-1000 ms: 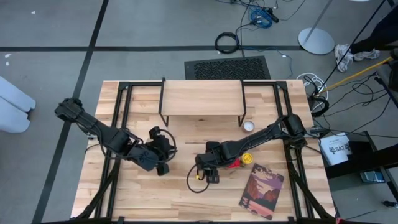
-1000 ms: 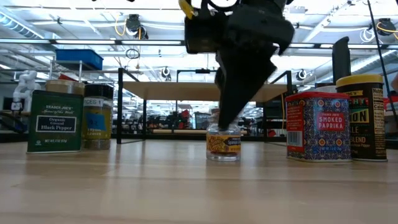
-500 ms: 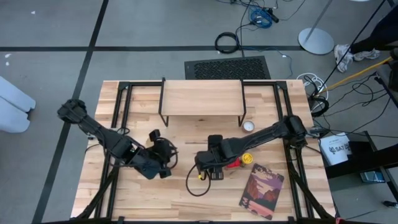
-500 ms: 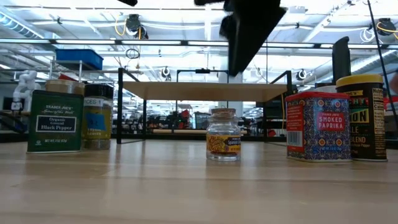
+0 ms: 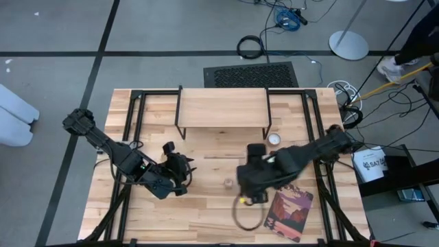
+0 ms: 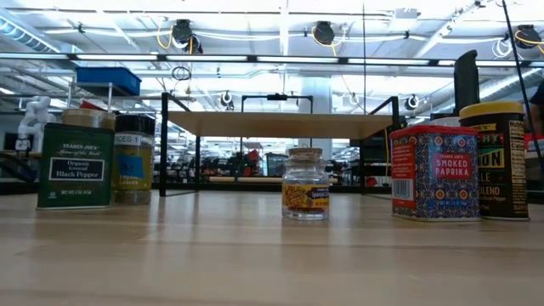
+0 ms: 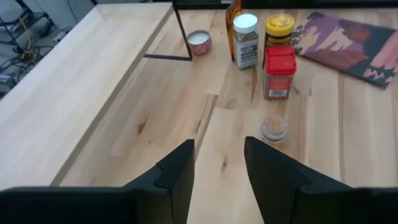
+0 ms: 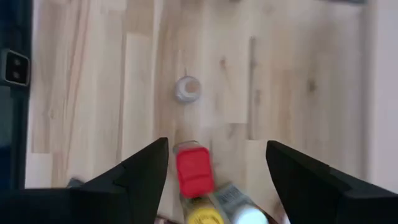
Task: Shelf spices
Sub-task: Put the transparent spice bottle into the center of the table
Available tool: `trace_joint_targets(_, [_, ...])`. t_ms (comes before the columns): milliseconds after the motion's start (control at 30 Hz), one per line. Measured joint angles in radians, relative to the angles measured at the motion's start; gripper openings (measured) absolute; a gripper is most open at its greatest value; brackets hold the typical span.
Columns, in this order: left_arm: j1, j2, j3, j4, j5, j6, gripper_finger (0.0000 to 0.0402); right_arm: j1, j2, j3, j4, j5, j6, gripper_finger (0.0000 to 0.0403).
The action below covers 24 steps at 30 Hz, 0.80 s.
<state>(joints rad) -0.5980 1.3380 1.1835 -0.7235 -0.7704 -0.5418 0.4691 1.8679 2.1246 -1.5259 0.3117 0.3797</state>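
Here the readable labels sit mostly in the low view. At its left stands a green tin [image 6: 75, 166] printed "TRADER JOE'S Organic Ground Black Pepper", with a black-capped jar [image 6: 134, 160] of yellow-green spice just behind it; that jar's label is too small to read beyond "CES". At its right a red and blue tin [image 6: 434, 172] reads "SMOKED PAPRIKA", touching or just beside a dark yellow-lidded container [image 6: 503, 160] with partial letters "ON" and "LEND". In the middle, alone on the table [image 6: 255, 255], stands a small clear jar [image 6: 305, 184] with an orange label whose writing cannot be made out.

The shelf [image 5: 223, 108] stands at the table's far side, its plank top bare; a white-topped tin [image 5: 274, 139] lies by its right leg. A reddish-purple book [image 5: 289, 209] lies near the front right.

The left gripper [image 5: 180, 169] hovers left of the small jar, fingers [image 7: 176, 171] parted narrowly around nothing. The right gripper [image 8: 214, 171] hangs wide, holding nothing, above the red-capped jar [image 8: 194, 171].
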Motion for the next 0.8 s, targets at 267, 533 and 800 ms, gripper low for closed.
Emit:
trace_joint_targets(267, [0.002, 0.0, 0.0, 0.189, 0.092, 0.133, 0.0151, 0.111, -0.22, -0.064, -0.035, 0.171, 0.099, 0.0258])
trace_joint_targets(533, [0.114, 0.001, 0.0, 0.301, 0.363, 0.255, 0.0175, 0.195, -0.441, -0.491, 0.231, 0.261, 0.185, 0.0258])
trace_joint_targets(800, [0.227, 0.104, 0.001, 0.397, 0.56, 0.437, 0.0198, 0.201, -0.584, -0.813, 0.518, 0.274, 0.188, 0.0258])
